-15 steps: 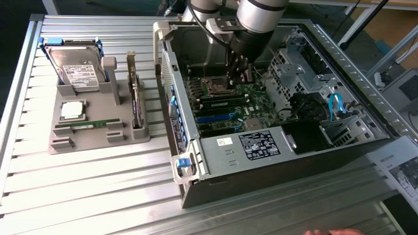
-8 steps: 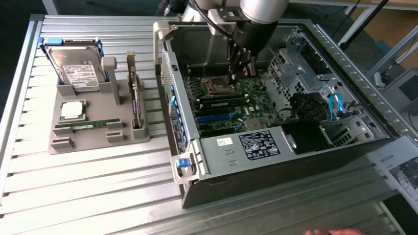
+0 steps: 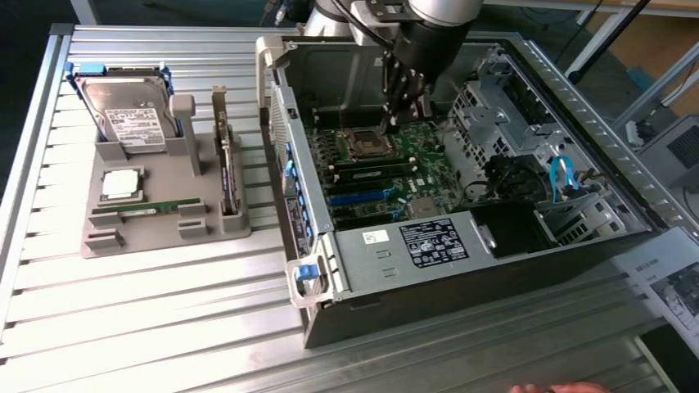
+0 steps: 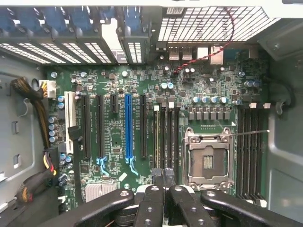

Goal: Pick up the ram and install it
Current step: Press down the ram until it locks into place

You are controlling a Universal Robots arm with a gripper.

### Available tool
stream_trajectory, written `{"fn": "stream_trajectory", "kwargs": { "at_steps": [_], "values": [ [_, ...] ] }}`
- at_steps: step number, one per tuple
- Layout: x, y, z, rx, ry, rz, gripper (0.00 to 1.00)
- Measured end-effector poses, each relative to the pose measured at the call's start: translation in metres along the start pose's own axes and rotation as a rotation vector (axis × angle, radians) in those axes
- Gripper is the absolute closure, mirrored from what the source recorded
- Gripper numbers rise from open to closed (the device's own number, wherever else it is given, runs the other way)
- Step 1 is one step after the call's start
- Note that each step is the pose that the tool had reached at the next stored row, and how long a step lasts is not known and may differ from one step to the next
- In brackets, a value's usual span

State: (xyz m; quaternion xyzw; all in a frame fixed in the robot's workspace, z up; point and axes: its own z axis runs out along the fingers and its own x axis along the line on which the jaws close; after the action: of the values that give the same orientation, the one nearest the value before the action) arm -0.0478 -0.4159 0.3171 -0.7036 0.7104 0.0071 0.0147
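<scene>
The ram [image 3: 147, 210], a thin green stick, lies flat in the front groove of the grey holder [image 3: 164, 233] on the exterior view's left. My gripper [image 3: 394, 123] is far from it, inside the open computer case [image 3: 327, 270], hanging over the motherboard [image 3: 415, 147] just beyond the processor socket [image 3: 364, 146]. In the wrist view its black fingers [image 4: 154, 196] meet tip to tip, shut, with nothing visible between them, above the near ends of the long black memory slots [image 4: 169, 137] next to the socket [image 4: 207, 158].
The holder also carries a hard drive [image 3: 131, 110], a square silver processor chip [image 3: 120, 184] and an upright expansion card [image 3: 227, 164]. Case walls, a drive cage [image 3: 497, 106] and cables [image 3: 562, 176] surround the board. A hand [image 3: 557, 388] shows at the bottom edge.
</scene>
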Motion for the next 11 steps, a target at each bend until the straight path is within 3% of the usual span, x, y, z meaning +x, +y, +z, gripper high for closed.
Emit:
{"fn": "stream_trajectory", "kwargs": {
  "at_steps": [11],
  "values": [
    [0.000,-0.0002,-0.0151,0.0000,0.0001,0.000,0.90]
  ]
}}
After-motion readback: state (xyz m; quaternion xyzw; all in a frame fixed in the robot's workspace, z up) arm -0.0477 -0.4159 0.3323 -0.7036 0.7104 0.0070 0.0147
